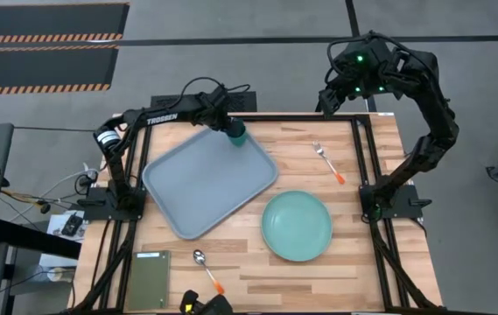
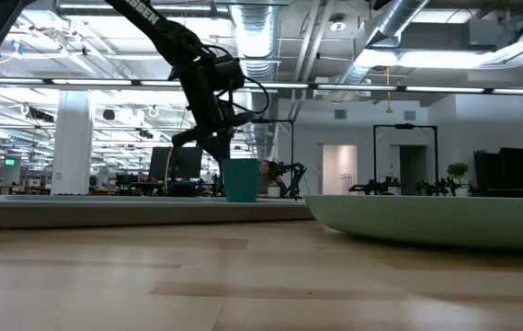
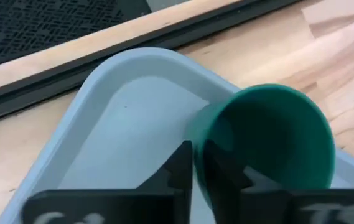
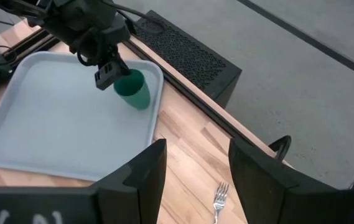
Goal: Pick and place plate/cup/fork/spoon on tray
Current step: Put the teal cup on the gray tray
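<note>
gripping small dark green round cup (image 1: 236, 133) by rim, left gripper (image 1: 229, 128) clamped on it, at far corner of large grey-blue rectangular tray (image 1: 198, 186) — prob. leaving room for plate. right gripper (image 4: 192, 163) fingers apart, idle beyond tray.

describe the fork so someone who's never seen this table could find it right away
Start at the light grey-blue tray on the wooden table, then look past its far right corner, where the left hand holds the dark green cup. The fork lies alone on bare wood, beyond the mint-green plate. Tines set it apart from the round-bowled spoon, which lies at the near edge.
</note>
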Available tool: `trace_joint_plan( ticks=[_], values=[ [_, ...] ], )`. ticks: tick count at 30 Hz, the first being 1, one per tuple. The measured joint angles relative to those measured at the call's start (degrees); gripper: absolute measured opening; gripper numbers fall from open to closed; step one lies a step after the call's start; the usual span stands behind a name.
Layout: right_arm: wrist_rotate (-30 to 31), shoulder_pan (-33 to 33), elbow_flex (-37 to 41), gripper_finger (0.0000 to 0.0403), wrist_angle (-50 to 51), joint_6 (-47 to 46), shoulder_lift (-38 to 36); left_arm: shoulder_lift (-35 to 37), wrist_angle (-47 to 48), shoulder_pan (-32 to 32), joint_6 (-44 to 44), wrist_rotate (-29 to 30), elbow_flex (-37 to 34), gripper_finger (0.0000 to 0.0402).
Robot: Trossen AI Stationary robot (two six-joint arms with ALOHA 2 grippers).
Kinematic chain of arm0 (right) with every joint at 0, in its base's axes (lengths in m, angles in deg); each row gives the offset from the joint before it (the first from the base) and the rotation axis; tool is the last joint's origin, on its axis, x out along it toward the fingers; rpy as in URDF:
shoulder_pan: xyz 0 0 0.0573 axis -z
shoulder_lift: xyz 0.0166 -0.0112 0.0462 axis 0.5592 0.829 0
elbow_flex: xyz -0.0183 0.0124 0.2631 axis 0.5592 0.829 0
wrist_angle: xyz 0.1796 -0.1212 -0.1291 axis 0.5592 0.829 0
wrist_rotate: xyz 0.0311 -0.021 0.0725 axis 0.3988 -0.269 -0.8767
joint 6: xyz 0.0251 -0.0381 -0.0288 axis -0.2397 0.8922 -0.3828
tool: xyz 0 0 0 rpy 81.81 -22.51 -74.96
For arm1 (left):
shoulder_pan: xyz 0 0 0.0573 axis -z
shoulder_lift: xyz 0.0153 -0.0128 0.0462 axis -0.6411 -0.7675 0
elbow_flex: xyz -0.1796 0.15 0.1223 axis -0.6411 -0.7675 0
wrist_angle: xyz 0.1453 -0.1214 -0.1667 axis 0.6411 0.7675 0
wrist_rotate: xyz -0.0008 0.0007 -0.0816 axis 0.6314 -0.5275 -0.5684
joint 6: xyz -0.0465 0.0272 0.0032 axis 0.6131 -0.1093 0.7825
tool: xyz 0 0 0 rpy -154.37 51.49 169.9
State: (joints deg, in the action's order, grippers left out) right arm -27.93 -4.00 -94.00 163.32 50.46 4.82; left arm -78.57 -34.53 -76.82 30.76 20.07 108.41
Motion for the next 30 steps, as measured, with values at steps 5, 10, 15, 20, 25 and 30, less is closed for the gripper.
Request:
trace_joint_plan(
  ticks=[5,10,15,20,25,30],
  values=[
    [0.0,0.0,0.0,0.0198,0.0,0.0,0.0,0.2,0.3,0.0,-1.0,0.2,0.0,0.0004],
    [0.0,0.0,0.0,0.0198,0.0,0.0,0.0,0.2,3.2,-0.1,-1.5,0.3,0.6,0.0002],
    [0.0,0.0,0.0,0.0198,0.0,0.0,0.0,0.2,10.5,-0.2,-4.7,4.8,4.2,0.0001],
    [0.0,0.0,0.0,0.0198,0.0,0.9,0.0,0.4,13.5,-0.8,-7.0,7.8,7.3,0.0000],
    [0.0,0.0,0.0,0.0198,0.0,0.9,0.0,-0.4,14.7,-3.3,-7.1,5.3,6.6,0.0000],
    [0.0,0.0,0.0,0.0198,0.0,1.0,0.0,-0.7,14.6,-5.1,-6.9,4.8,5.9,0.0000]
  ],
)
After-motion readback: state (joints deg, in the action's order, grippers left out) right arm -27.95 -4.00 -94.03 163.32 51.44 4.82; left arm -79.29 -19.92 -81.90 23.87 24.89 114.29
